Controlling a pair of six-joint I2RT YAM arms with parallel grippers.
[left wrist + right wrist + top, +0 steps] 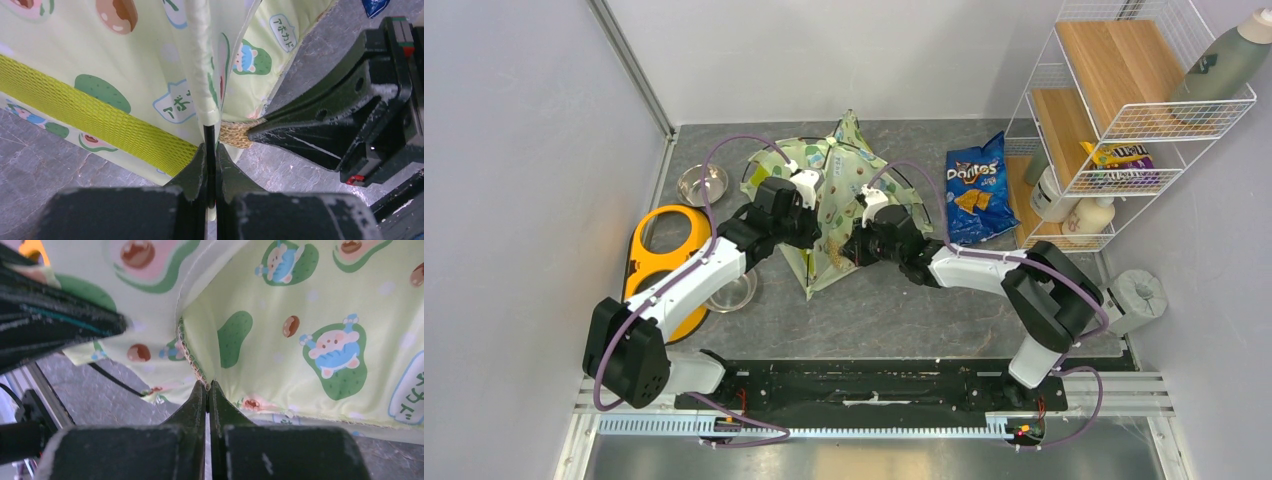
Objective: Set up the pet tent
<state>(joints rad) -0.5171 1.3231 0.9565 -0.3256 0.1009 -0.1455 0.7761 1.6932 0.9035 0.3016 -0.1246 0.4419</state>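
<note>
The pet tent (839, 185) lies crumpled at the table's middle back, pale green fabric with an avocado print and a lime mesh band (95, 120). My left gripper (210, 147) is shut on a thin black pole (210, 135) where it comes out of a fabric sleeve. In the top view that gripper (817, 238) is over the tent's middle. My right gripper (207, 384) is shut on the tent's tan stitched edge (192, 357), close beside the left one. From above, the right gripper (848, 250) meets the left one over a tan woven tab (235, 134).
A blue Doritos bag (976, 190) lies right of the tent. An orange double feeder (664, 250) and two steel bowls (702, 183) (732, 293) are on the left. A white wire shelf (1114, 120) with jars stands at the right, a grey roll (1136, 297) below it.
</note>
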